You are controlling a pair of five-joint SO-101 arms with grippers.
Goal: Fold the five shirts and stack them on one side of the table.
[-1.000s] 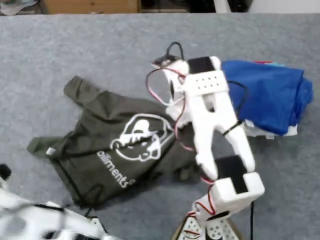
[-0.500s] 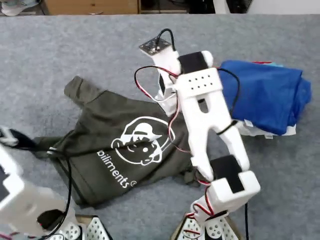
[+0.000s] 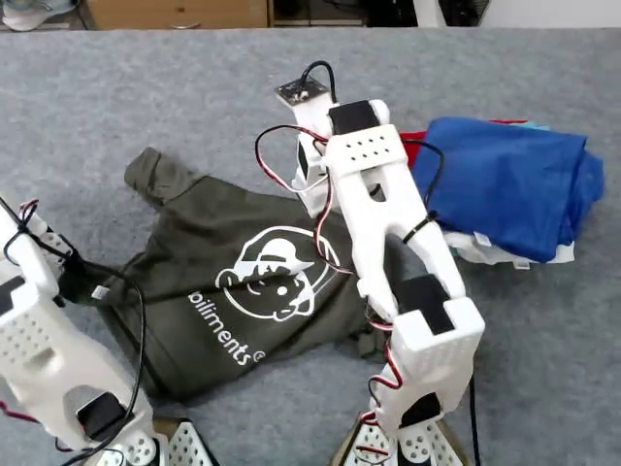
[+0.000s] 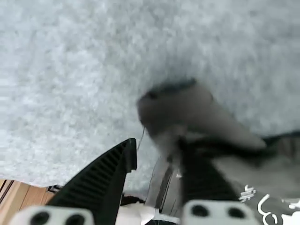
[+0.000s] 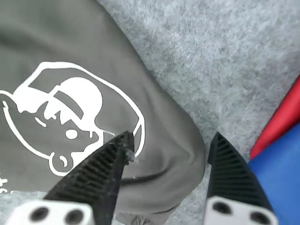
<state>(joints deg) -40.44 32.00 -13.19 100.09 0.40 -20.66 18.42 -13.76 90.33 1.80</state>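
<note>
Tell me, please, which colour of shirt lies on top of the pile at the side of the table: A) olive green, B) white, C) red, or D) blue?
D: in the high view the blue shirt lies uppermost, with white cloth and red cloth peeking out from under it.

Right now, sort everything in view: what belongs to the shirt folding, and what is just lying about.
Job: olive shirt with white print; folded stack, blue on top; grey table.
Lying about: wooden cabinet behind the table; pale object at the far corner.
</note>
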